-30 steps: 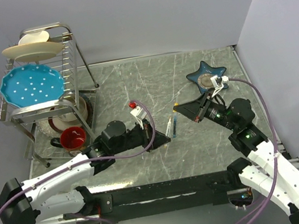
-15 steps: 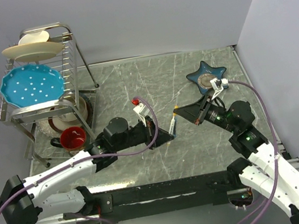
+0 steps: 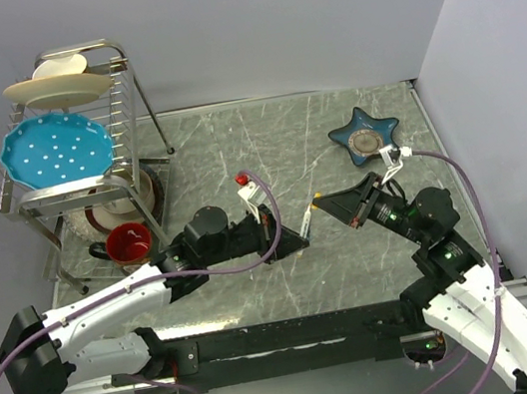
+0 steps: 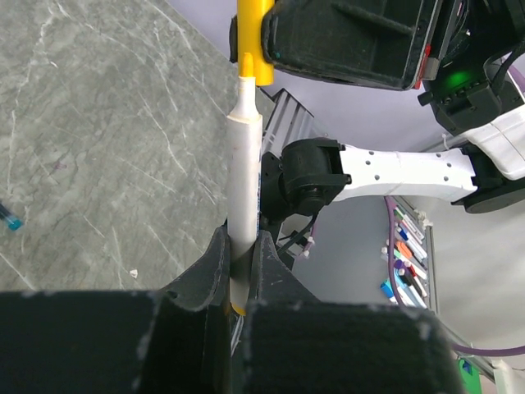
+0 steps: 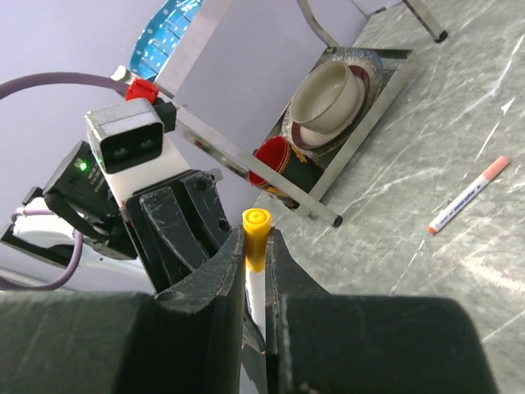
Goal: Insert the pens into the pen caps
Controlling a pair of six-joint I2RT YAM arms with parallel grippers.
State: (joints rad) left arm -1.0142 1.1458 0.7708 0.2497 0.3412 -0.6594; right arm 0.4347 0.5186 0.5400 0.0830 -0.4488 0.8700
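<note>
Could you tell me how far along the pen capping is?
One finished capped pen shows, white with a red cap, on the table. In hand: the left gripper clamps a white-barrelled pen, its tip at the mouth of the short yellow-orange plastic cap pinched by the right gripper, not seated. Left: push it home.
</note>
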